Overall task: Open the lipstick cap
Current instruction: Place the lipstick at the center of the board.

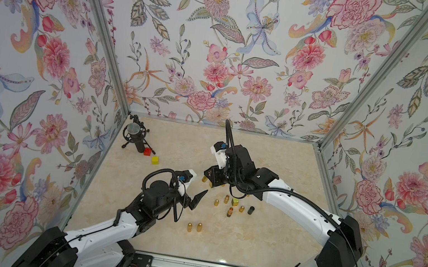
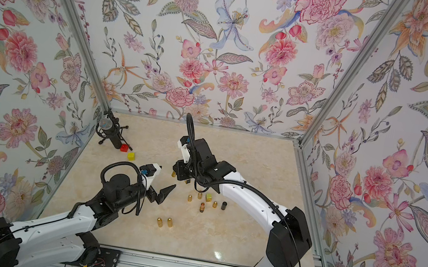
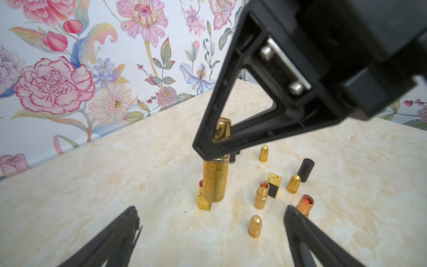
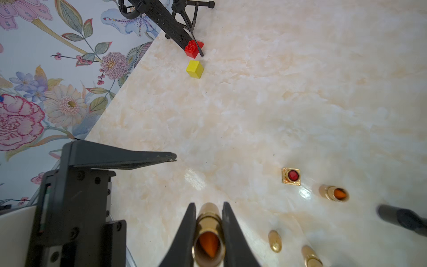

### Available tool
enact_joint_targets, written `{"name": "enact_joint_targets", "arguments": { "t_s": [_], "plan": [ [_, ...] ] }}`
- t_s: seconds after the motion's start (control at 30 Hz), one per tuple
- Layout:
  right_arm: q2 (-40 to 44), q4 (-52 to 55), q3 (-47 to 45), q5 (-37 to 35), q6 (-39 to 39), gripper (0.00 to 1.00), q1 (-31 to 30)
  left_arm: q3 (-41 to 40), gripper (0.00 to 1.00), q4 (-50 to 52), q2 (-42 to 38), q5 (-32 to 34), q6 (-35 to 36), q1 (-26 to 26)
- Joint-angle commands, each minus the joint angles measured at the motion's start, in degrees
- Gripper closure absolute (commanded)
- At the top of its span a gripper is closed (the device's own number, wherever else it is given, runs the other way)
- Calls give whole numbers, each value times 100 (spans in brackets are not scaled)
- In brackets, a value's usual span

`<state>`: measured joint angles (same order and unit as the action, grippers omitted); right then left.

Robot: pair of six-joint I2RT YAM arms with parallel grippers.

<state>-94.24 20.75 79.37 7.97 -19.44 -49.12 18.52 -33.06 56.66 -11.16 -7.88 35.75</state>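
Lipstick [image 4: 209, 233], uncapped, is pinched in the right gripper [image 4: 208, 204]; the left gripper [image 3: 211, 208] nearby stands wide.

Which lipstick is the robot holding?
The glittery gold lipstick, pinched in the right tool, its orange tip showing. The other lipsticks stand loose on the table, and the left tool is open and empty.

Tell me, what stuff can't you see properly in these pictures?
In both top views: held gold lipstick mostly hidden by the right tool.
Left wrist view: black tube mostly behind the held gold lipstick.
Right wrist view: black cylinder blurred, cut off by the edge.
Left wrist view: lettering on a bullet-shaped gold cap too small to read.
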Motion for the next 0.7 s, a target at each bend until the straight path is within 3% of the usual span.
{"name": "enact_joint_targets", "arguments": {
  "t_s": [0.0, 0.23, 0.67],
  "plan": [
    [-291, 56, -104, -710, 416, 82, -160, 4, 1, 621, -303, 602, -381, -58],
    [-791, 52, -100, -1081, 638, 82, -400, -255, 1, 1321, -931, 1350, -857, -196],
    [-1501, -435, -295, -1338, 867, 81, -638, -455, 1, 1747, -1773, 1577, -753, -360]
  ]
}}
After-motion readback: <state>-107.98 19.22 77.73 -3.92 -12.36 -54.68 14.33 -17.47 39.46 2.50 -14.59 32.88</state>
